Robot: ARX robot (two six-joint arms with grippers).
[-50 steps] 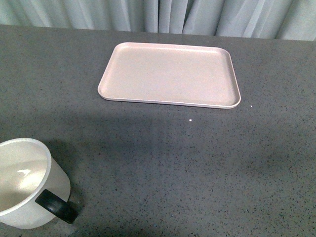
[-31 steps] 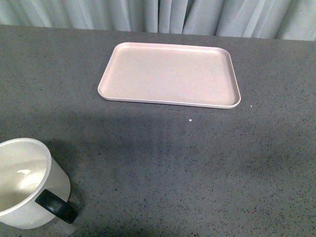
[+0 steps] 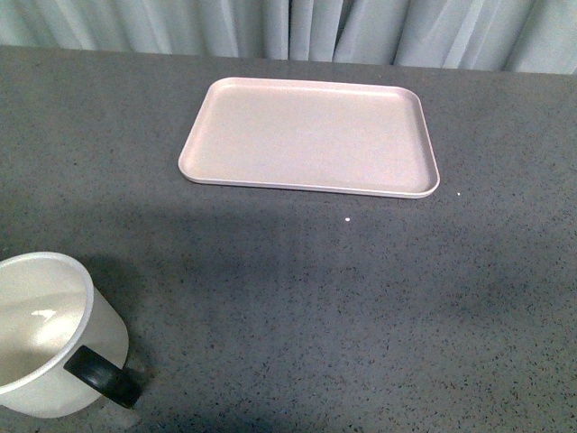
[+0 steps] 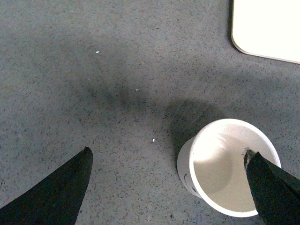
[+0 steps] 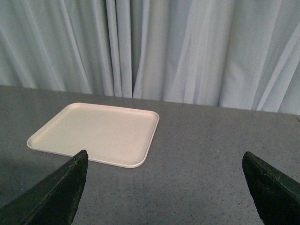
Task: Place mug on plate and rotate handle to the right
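Left pincer (image 4: 167, 151) is held spread wide above bench (image 4: 93, 70); one finger (image 4: 269, 187) is seen overlapping rim of mug (image 4: 218, 173), contact not determinable. Right pincer (image 5: 164, 153) is likewise spread wide, faced toward plate (image 5: 93, 133) and curtain (image 5: 187, 47). Mug is set upright on bench at near left of front view, well apart from plate. Handle (image 3: 101, 375) is turned toward near right.

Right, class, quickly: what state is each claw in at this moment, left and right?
Left claw: open, holding nothing; the mug stands ungripped by one finger.
Right claw: open, holding nothing.
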